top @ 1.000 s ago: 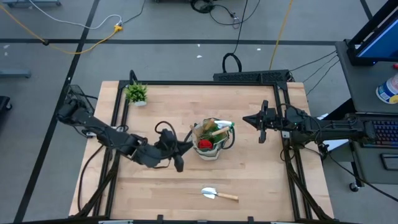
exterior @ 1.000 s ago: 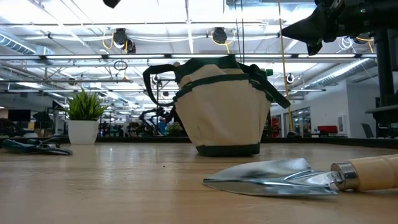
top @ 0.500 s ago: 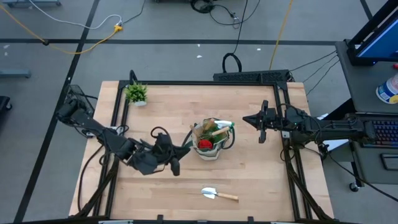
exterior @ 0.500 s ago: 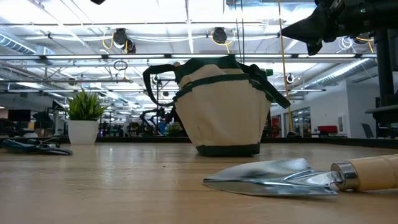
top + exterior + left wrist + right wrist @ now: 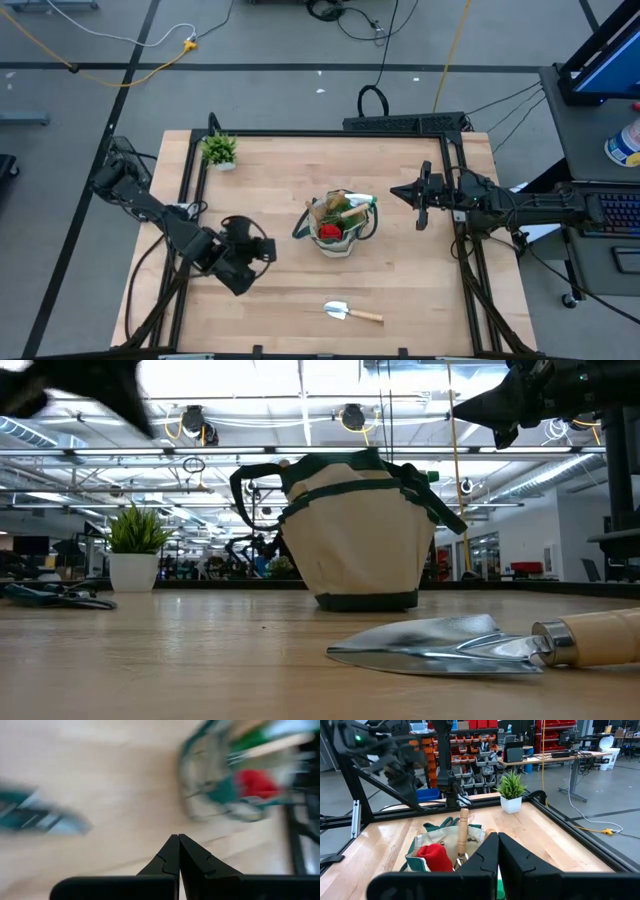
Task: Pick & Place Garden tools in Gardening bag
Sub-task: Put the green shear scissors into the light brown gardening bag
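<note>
The beige gardening bag point(image 5: 340, 226) stands upright on its base mid-table. A red glove point(image 5: 435, 856), a wooden handle point(image 5: 463, 831) and a green bottle's white nozzle point(image 5: 366, 201) show in its mouth. A metal trowel point(image 5: 352, 313) with a wooden handle lies flat near the table's front edge. Dark shears point(image 5: 58, 597) lie on the table at the left. My left gripper point(image 5: 262, 250) hangs shut to the left of the bag, tipped downward, with nothing in it. Above the table right of the bag, my right gripper point(image 5: 418, 196) stays shut and level.
A small potted plant point(image 5: 218, 150) stands in the far left corner. A black frame point(image 5: 455, 150) runs along the table's left, far and right edges. Bare wood lies between the bag and the trowel and across the near left.
My left gripper has drawn back from the bag toward the table's left and near edges and has sunk a little. It has rolled about its own line and tipped downward, staying shut. The bag and the trowel have not moved.
</note>
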Controlling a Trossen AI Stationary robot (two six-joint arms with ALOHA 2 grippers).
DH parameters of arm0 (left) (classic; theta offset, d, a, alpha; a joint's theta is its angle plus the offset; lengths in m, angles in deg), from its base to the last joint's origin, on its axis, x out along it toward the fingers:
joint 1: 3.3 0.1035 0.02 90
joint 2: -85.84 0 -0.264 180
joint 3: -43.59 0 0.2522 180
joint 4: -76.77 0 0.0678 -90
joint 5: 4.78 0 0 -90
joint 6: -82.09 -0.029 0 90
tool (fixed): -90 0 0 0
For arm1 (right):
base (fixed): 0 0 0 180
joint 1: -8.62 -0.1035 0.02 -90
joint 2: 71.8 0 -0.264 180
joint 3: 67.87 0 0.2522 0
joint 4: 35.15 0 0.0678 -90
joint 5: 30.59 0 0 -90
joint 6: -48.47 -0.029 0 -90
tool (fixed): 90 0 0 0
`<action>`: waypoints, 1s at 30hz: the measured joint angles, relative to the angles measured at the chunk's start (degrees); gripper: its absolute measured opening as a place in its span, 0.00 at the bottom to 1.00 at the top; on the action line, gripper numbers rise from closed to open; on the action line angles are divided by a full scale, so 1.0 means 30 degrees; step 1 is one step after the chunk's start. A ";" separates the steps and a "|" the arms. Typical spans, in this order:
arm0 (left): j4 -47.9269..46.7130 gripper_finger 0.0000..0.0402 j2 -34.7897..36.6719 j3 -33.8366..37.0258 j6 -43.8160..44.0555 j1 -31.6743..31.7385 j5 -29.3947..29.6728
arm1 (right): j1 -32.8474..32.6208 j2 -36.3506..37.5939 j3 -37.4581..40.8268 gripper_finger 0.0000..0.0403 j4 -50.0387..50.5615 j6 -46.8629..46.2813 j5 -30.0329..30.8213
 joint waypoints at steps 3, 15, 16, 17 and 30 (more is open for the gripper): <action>-0.2444 0.00 0.0000 0.0000 0.2903 -0.0300 -0.2437 | 0.0000 0.0002 0.0000 0.00 0.0000 0.0000 0.0000; -0.7764 0.01 -0.0007 0.0000 0.6836 -0.0739 -0.9798 | 0.0000 0.0002 0.0000 0.00 0.0000 0.0138 0.0005; -0.8182 0.01 -0.0007 0.0000 0.6845 -0.0693 -1.0148 | 0.0002 0.0000 0.0000 0.00 0.0000 0.0140 0.0001; -0.8592 0.00 -0.0015 0.0000 0.6903 -0.0627 -1.0481 | 0.0000 0.0007 0.0000 0.00 0.0000 0.0138 0.0000; -0.9840 0.04 -0.0022 0.0000 0.7122 0.0232 -1.0162 | 0.0000 0.0004 0.0000 0.00 0.0000 0.0138 0.0000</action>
